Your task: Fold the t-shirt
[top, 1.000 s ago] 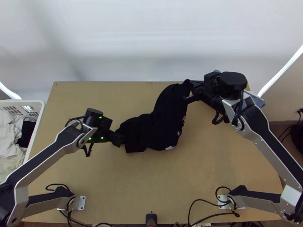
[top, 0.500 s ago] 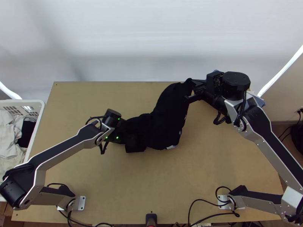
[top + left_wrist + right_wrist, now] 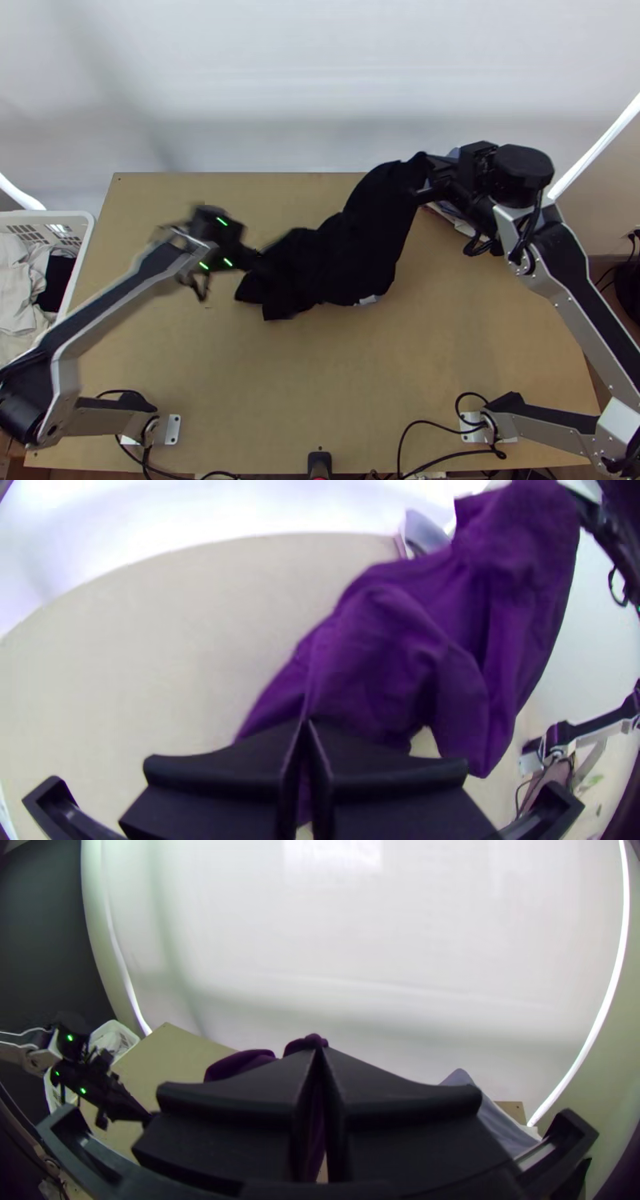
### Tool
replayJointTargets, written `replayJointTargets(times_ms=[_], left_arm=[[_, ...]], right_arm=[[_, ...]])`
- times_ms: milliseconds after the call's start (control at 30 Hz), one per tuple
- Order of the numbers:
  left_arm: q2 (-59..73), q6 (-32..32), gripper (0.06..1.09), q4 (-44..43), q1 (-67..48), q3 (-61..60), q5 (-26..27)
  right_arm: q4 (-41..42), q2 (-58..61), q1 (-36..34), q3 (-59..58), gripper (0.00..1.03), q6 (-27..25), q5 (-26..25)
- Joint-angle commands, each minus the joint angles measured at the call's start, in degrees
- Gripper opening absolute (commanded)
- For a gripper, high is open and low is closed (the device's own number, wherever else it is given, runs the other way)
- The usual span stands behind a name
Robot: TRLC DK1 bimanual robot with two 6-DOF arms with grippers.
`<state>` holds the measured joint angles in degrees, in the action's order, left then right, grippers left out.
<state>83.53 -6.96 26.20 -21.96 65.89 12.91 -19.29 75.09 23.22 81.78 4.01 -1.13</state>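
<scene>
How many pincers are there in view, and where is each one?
2. The left pincer is at the dark t-shirt's end nearer the basket; the right pincer holds the t-shirt's raised end.

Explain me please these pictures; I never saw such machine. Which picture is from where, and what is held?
The machine is two robot arms, a left and a right, at a wooden table. The top view comes from a fixed camera high above; each wrist view comes from a camera on that arm's wrist, behind its own black fingers.

A dark t-shirt lies bunched on the table, one end lifted. The right gripper holds that raised end. The left gripper is closed over the other end; whether it pinches cloth, I cannot tell. At the table's left stands a white basket with clothes.
</scene>
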Motion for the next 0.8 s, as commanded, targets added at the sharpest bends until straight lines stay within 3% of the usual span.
replayJointTargets(times_ms=[0,267,500,767], left_arm=[[-5.5,2.0,0.09,3.2,6.5,7.3,-0.3],[-8.1,6.5,0.09,7.0,19.1,18.3,-0.2],[-11.5,6.3,0.09,8.8,23.7,23.8,-0.2],[-13.6,4.2,0.09,8.8,28.3,28.9,-0.1]], right_arm=[[2.1,-2.1,-2.2,2.8,0.03,-0.8,-0.9],[4.8,-1.1,-4.3,5.1,0.03,-0.8,-2.3],[9.3,0.8,-7.7,8.7,0.03,0.6,-7.1],[14.0,0.7,-10.8,10.4,0.03,1.7,-7.3]])
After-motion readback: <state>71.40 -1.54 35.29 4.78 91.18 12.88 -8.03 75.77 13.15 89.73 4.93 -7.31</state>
